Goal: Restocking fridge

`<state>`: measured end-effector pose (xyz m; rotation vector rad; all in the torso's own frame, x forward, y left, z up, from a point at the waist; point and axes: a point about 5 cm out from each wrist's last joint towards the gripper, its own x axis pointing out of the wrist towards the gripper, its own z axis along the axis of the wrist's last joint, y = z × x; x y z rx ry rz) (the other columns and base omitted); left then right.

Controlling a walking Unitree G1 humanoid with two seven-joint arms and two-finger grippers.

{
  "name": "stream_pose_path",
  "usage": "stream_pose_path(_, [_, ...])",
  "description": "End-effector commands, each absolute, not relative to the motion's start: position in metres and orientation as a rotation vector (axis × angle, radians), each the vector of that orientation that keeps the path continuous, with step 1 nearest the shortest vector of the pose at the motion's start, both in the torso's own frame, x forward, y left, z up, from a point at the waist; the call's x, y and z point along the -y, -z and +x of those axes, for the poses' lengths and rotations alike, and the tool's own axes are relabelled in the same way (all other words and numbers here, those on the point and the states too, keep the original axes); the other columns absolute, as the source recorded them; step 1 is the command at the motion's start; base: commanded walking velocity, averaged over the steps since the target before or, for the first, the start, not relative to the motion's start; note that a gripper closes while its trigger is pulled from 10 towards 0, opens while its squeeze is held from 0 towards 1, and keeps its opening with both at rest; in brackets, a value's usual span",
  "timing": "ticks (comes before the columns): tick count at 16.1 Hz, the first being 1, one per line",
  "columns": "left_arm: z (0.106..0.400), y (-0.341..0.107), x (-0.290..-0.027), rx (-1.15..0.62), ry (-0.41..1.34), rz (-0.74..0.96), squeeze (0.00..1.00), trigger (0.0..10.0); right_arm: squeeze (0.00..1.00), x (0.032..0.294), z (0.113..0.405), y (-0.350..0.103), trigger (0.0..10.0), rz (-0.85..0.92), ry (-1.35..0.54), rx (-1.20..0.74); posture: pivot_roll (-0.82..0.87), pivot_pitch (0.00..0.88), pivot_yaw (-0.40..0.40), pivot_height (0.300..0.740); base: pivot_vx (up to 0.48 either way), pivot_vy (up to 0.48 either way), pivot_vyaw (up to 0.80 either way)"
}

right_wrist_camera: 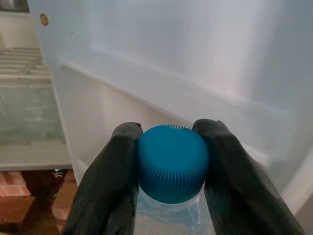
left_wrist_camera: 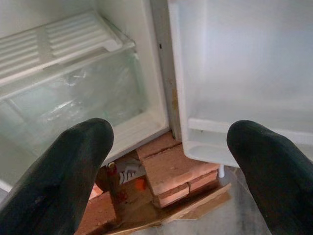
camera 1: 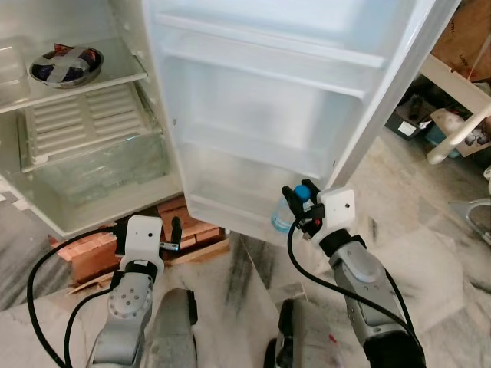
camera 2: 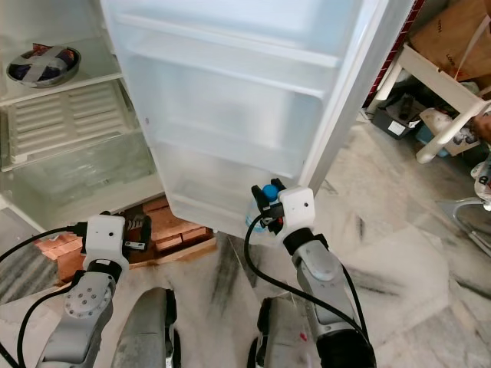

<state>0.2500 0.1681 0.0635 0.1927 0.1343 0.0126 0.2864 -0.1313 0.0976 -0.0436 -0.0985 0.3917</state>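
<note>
A clear water bottle (camera 1: pixel 282 218) with a blue cap (right_wrist_camera: pixel 172 161) hangs upright by its cap from my right gripper (camera 1: pixel 299 201), which is shut on it just in front of the bottom shelf (camera 1: pixel 230 205) of the open fridge door (camera 1: pixel 268 100). The black fingers (right_wrist_camera: pixel 110 181) press the cap from both sides. My left gripper (camera 1: pixel 170 234) is open and holds nothing. It is low, in front of the fridge's bottom edge, and looks toward the clear crisper drawer (left_wrist_camera: pixel 73 103) and the bricks (left_wrist_camera: pixel 171 171) under the fridge.
A steel bowl (camera 1: pixel 66 64) sits on a fridge shelf at upper left. Red bricks and a wooden board (camera 1: pixel 184 238) prop up the fridge. To the right are a white table frame (camera 1: pixel 460 100), boxes and clutter. The floor is marble.
</note>
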Motion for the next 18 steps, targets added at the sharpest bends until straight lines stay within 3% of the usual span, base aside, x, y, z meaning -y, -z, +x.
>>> stream_pose_path(1, [0.247, -0.058, -0.171, -0.167, -0.024, 0.205, 0.00, 10.0, 0.00, 0.132, 0.287, -0.104, 10.0, -0.043, -0.394, 0.136, 0.15, 0.147, -0.050, 0.625, 0.000, 0.000, 0.76])
stream_pose_path(7, [0.247, -0.056, -0.167, -0.189, 0.007, 0.227, 0.00, 10.0, 0.00, 0.135, 0.290, -0.107, 10.0, -0.049, -0.362, 0.152, 0.15, 0.147, -0.049, 0.625, 0.000, 0.000, 0.67])
stream_pose_path(10, [0.244, -0.053, -0.150, -0.216, 0.131, 0.269, 0.00, 10.0, 0.00, 0.142, 0.295, -0.108, 10.0, -0.088, -0.284, 0.161, 0.15, 0.149, -0.047, 0.625, 0.000, 0.000, 0.00])
stream_pose_path(14, [0.245, -0.054, -0.150, -0.224, 0.125, 0.263, 0.00, 10.0, 0.00, 0.147, 0.301, -0.104, 10.0, -0.088, -0.201, 0.155, 0.16, 0.147, -0.048, 0.621, 0.000, 0.000, 0.00])
stream_pose_path(18, [0.246, -0.054, -0.152, -0.231, 0.120, 0.263, 0.00, 10.0, 0.00, 0.146, 0.303, -0.103, 10.0, -0.081, -0.173, 0.164, 0.16, 0.148, -0.047, 0.571, 0.000, 0.000, 0.00])
